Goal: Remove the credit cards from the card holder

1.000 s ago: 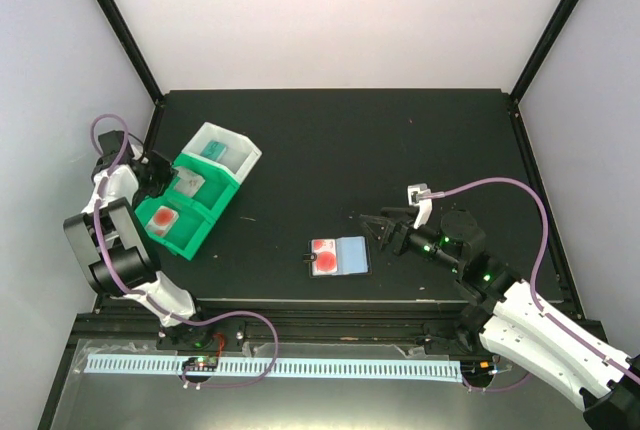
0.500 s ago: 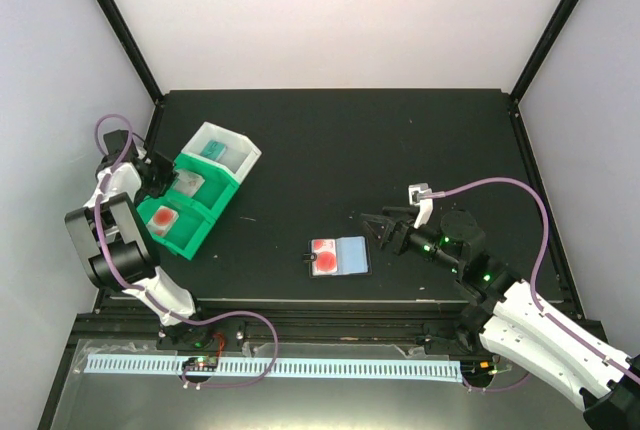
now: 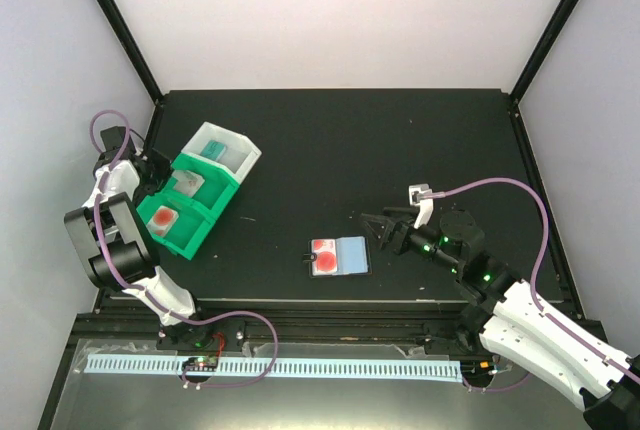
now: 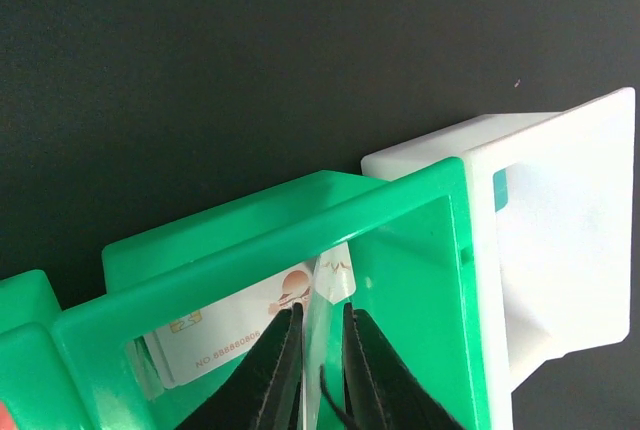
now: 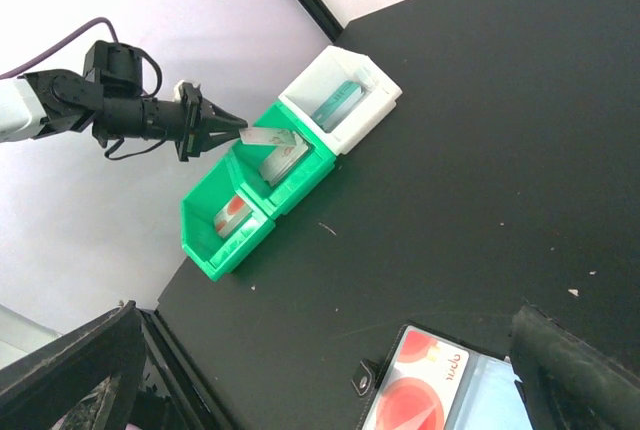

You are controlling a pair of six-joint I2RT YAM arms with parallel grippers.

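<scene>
Barely shifted leftward, the left gripper opens its narrow jaws around a pale card over the green bin. Beside the card holder on the worktop, the right gripper gapes wide. The holder's red-marked card is probably light, stiff and slick, so it suits an exposed-edge pinch.

5 cards, 3 bins, 1 hldr

"NO.88888…", partly legible, on white card in green bin
</scene>
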